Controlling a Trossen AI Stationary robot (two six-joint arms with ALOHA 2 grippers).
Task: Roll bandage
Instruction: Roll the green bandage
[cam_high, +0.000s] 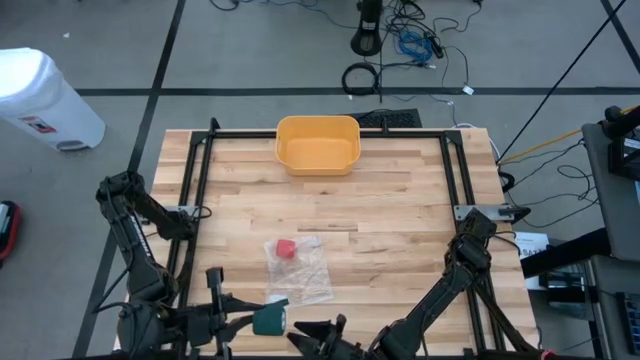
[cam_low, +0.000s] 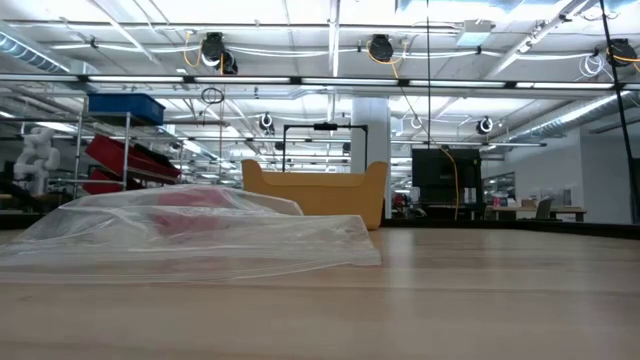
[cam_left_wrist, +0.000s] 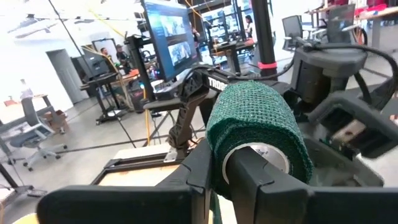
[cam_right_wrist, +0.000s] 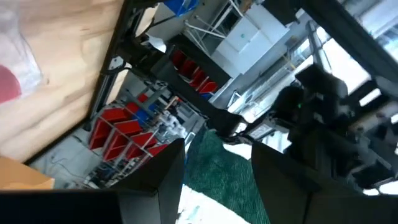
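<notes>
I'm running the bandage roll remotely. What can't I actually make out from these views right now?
- Left gripper, high view: cut off by the bottom edge, its fingers shut on the green bandage roll.
- Right gripper: the same edge cuts it off.
- Red item: blurred inside the plastic bag, low view.
- Bandage's loose end: not traceable.

— What are the two arms looking like from above?

— Both are showing as dark, nearly black jointed links with blocky housings at the joints; the left arm (cam_high: 135, 235) is standing over the table's left edge, the right arm (cam_high: 455, 280) over its right.

— And the fingers up close?

— The left gripper (cam_left_wrist: 214, 177) is showing matte black, angular, moulded fingers. The right gripper (cam_right_wrist: 214, 180) is showing broad, flat black fingers (cam_right_wrist: 165, 177). White lettering is showing on a black link in the left wrist view, only partly legible.
</notes>
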